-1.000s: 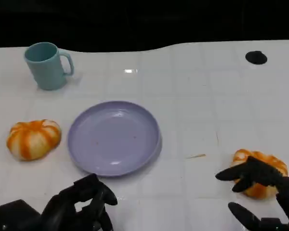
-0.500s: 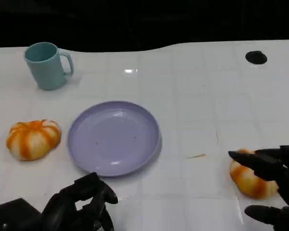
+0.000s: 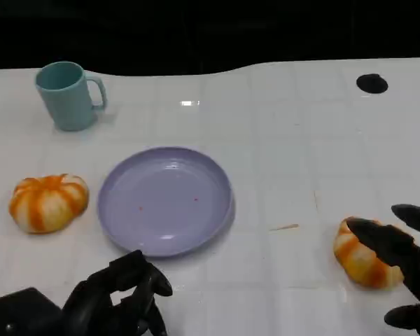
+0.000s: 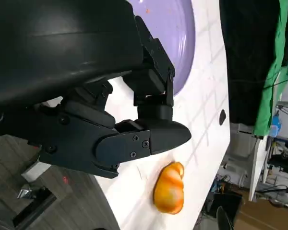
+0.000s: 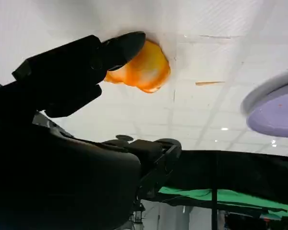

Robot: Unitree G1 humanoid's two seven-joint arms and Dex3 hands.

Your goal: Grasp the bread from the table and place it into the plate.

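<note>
Lying on the white worktop (image 3: 287,161), the bread (image 3: 360,257) under the right hand (image 3: 399,269) is a rounded, glossy bun, orange with paler cream bands running across it. The fingers (image 3: 378,238) of that hand reach over its near side with the thumb spread apart below, so the hand is wide and holds nothing; whether a fingertip actually touches the crust is hard to judge from the head view. The right wrist view shows one fingertip lying against the edge of the bun, which seems to be contact. A second bread (image 3: 49,203) of the same colouring sits well apart from the left hand (image 3: 119,297), beyond it and outward, just beside the lilac plate (image 3: 119,189). The plate lies between the two breads, directly ahead of the left hand.

The left wrist view shows that hand's fingers curled in with nothing between them, along with part of the plate rim and the far bun past the fingertips. The right wrist view adds a thin tan sliver (image 5: 210,83) on the worktop between bun and plate.

A teal mug (image 3: 68,95) stands far beyond the left hand, and a small black disc (image 3: 372,83) lies far beyond the right hand. The right hand is cut off by the picture's edge, and its palm is hidden.
</note>
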